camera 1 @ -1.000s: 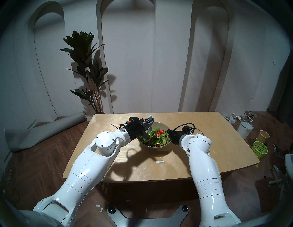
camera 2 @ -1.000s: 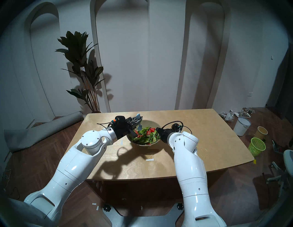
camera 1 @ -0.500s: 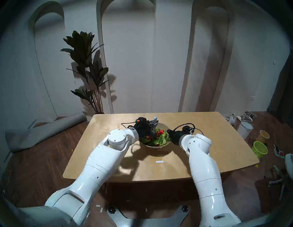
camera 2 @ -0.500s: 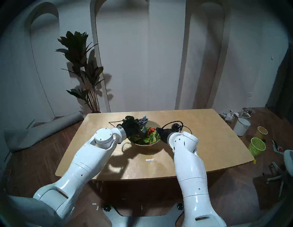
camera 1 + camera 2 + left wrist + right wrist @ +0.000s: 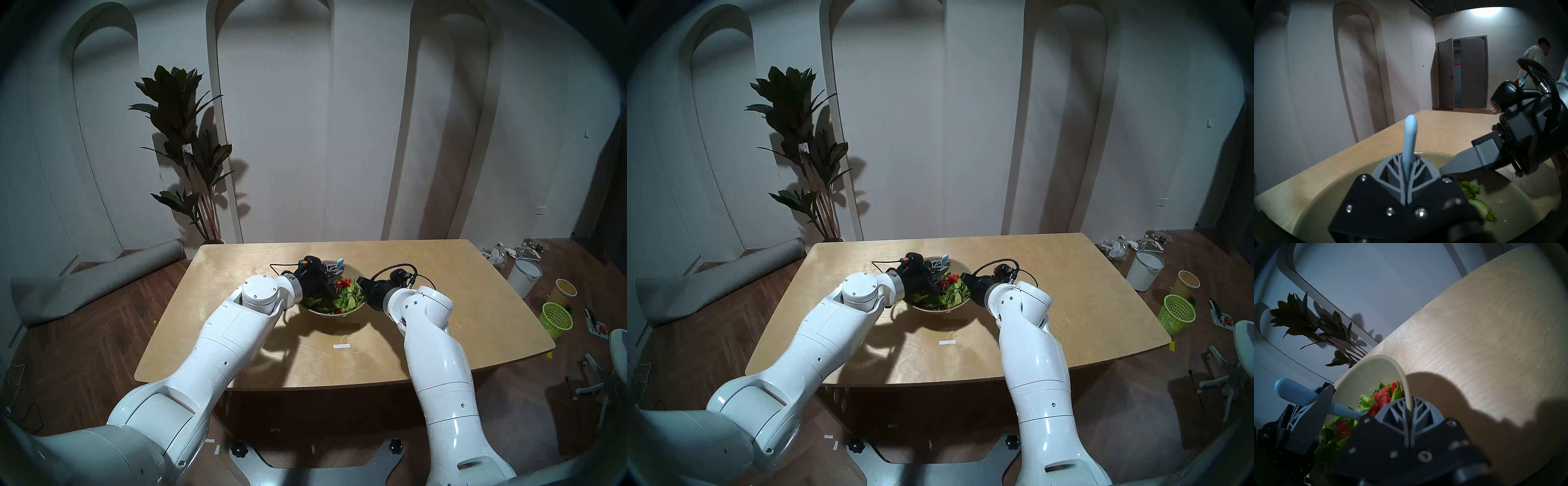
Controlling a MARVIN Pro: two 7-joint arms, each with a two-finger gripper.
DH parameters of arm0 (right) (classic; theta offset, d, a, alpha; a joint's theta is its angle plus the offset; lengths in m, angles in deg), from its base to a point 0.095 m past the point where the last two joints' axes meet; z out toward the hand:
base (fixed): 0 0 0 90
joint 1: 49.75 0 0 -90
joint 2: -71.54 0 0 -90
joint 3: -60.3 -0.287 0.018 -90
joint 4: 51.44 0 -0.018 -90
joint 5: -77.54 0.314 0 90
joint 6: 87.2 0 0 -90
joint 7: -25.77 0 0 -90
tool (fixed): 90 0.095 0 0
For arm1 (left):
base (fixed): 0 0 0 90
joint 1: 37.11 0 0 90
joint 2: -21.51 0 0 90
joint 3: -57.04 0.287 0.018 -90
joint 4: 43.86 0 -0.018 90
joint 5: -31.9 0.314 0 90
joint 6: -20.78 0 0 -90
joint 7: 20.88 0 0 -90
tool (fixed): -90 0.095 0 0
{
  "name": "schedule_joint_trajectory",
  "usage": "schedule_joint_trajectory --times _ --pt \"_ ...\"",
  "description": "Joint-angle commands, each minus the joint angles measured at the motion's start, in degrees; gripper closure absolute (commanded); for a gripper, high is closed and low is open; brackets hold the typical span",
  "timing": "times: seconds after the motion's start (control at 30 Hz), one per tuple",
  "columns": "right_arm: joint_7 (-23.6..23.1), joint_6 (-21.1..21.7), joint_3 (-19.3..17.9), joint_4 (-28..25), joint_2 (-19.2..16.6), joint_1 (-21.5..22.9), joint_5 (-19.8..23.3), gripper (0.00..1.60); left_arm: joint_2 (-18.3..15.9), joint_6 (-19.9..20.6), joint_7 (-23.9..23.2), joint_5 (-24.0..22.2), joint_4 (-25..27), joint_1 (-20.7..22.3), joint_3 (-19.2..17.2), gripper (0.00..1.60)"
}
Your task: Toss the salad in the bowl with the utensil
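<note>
Since a second ago, the left arm has slid in toward the middle of the table (image 5: 441,271) and dipped lower, so the left gripper (image 5: 334,269) now sits over the bowl (image 5: 353,271) instead of beside its left edge. Its two fingers are squeezed together on the pale blue fork (image 5: 1409,135). The fork's round handle end sticks up past the fingers, and its other end goes down into the salad (image 5: 342,295).

The right arm has not moved. The right gripper (image 5: 1409,411) is pinched tight on the bowl's rim on the right side, with one finger inside the bowl and one outside.

The bowl stands near the middle of the table. The salad, green leaves with cucumber slices and red bits, is piled mostly on the near and right side of the bowl. The far inside wall of the bowl is bare.

A tall plant (image 5: 183,142) stands by the wall behind the table.
</note>
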Motion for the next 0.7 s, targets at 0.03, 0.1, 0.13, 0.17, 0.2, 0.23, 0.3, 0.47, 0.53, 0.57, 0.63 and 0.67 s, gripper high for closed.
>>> schedule_joint_trajectory --times 0.03,0.1,0.13,0.17,0.2,0.23,0.3,0.47,0.53,0.57,0.63,0.67 --pt "-0.1 -0.1 -0.1 -1.0 0.0 0.3 0.1 1.6 -3.3 6.7 -4.1 -2.5 5.9 1.0 -1.9 1.6" --pt "-0.1 -0.1 -0.1 -1.0 0.0 0.3 0.1 1.6 -4.1 8.9 -5.1 -2.9 7.6 0.6 -2.2 1.6" --pt "-0.1 -0.1 -0.1 -1.0 0.0 0.3 0.1 1.6 -4.5 9.8 -5.8 -3.3 8.0 0.5 -2.2 1.6" --pt "-0.1 -0.1 -0.1 -1.0 0.0 0.3 0.1 1.6 -4.9 11.3 -6.4 -3.6 9.1 0.2 -2.3 1.6" --pt "-0.1 -0.1 -0.1 -1.0 0.0 0.3 0.1 1.6 -5.4 12.8 -7.1 -4.0 10.0 0.0 -2.2 1.6" --pt "-0.1 -0.1 -0.1 -1.0 0.0 0.3 0.1 1.6 -5.6 14.2 -7.5 -4.3 10.5 -0.1 -2.2 1.6" --pt "-0.1 -0.1 -0.1 -1.0 0.0 0.3 0.1 1.6 -6.3 16.5 -8.1 -4.6 11.7 -0.4 -2.0 1.6" --pt "0.0 -0.1 -0.1 -1.1 0.0 0.2 0.1 1.6 -7.1 22.6 -8.1 -4.8 13.3 -0.9 -1.5 1.6" --pt "0.0 -0.1 -0.1 -1.1 0.0 0.2 0.1 1.6 -7.1 24.2 -8.2 -4.9 13.4 -0.9 -1.5 1.6" --pt "0.0 -0.1 -0.1 -1.1 0.0 0.2 0.1 1.6 -7.2 24.2 -8.2 -4.7 13.7 -1.0 -1.5 1.6" --pt "0.0 -0.1 -0.1 -1.1 0.0 0.2 0.1 1.6 -7.4 24.7 -8.3 -4.8 14.3 -1.3 -1.6 1.6" --pt "0.0 -0.1 -0.1 -1.1 0.0 0.2 0.1 1.6 -7.5 23.8 -8.4 -4.8 14.6 -1.5 -1.8 1.6"
